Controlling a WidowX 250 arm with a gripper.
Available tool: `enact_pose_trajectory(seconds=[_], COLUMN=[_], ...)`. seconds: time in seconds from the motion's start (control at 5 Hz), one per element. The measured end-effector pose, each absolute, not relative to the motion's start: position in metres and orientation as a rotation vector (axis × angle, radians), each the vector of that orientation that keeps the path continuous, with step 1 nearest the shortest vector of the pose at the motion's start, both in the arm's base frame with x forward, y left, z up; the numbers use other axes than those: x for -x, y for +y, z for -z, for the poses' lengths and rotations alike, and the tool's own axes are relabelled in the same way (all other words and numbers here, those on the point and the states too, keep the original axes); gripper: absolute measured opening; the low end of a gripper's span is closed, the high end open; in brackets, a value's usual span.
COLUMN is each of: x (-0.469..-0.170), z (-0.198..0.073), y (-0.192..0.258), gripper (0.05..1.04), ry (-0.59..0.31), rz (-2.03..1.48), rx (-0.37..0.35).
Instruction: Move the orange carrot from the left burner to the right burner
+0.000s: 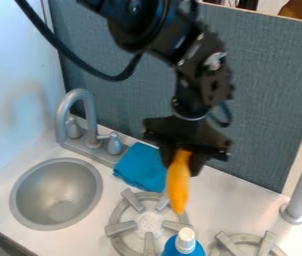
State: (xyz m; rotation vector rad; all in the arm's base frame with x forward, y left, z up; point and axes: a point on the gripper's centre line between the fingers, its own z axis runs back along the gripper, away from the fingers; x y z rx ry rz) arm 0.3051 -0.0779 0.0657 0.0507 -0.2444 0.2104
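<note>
Above the burner [120, 228], the tool [182, 162] holds an orange toy [178, 185].
Its fingers are closed on the toy's upper end, apart only by its thickness; the lower end hangs free, near the cloth [140, 166] and the bottle [184, 244]. Because the grip is only at one end, the toy could turn or slip out. If it swings against the bottle, this one could tip over.

Toy kitchen: sink [57, 194], faucet [61, 120], burners [121, 228]
</note>
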Motion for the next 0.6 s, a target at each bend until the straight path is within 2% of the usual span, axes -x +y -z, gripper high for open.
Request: enact_pose_trajectory(seconds=[0.2, 0.4, 0.6], x=[-0.303, -0.3, -0.3], z=[-0.077, -0.075, -0.059], y=[-0.107, -0.139, -0.158], gripper=[0.499, 0.499, 0.499], ry=[-0.246, -0.246, -0.254], rz=[-0.131, -0.064, -0.067], rx=[-0.03, 0.017, 0.041])
